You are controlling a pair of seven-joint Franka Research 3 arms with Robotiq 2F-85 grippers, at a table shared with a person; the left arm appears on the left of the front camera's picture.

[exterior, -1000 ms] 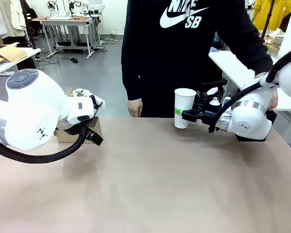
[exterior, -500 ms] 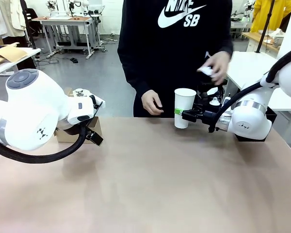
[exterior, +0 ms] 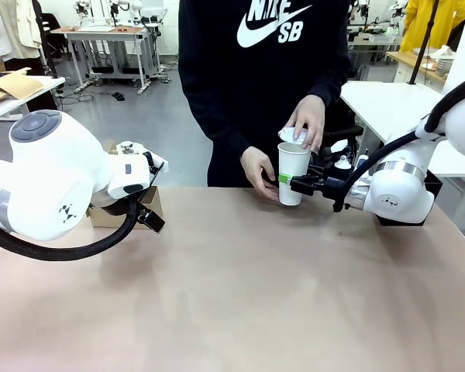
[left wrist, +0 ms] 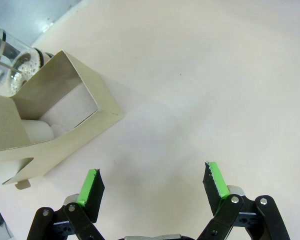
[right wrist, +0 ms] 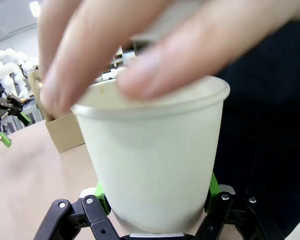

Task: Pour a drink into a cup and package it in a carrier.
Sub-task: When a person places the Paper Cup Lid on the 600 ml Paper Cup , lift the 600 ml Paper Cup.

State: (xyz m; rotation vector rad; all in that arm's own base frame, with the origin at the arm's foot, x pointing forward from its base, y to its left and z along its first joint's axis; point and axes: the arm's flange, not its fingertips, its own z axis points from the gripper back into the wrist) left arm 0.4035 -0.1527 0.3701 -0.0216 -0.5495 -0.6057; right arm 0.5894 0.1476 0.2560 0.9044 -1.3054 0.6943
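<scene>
White cup (exterior: 294, 167), brown carrier (exterior: 97, 215), beige table (exterior: 240, 294)

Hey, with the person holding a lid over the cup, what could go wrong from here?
1. The right gripper is shut on the side of the cup; pressing the lid down could crush or tilt the cup and spill whatever is inside.
2. The person's upper hand is at the rim, the lower hand beside the cup, both close to the gripper; any arm movement could bump them.

You can read "NIKE SB" in white letters, beside a swoosh, on the person's black sweatshirt (exterior: 240, 93).
</scene>
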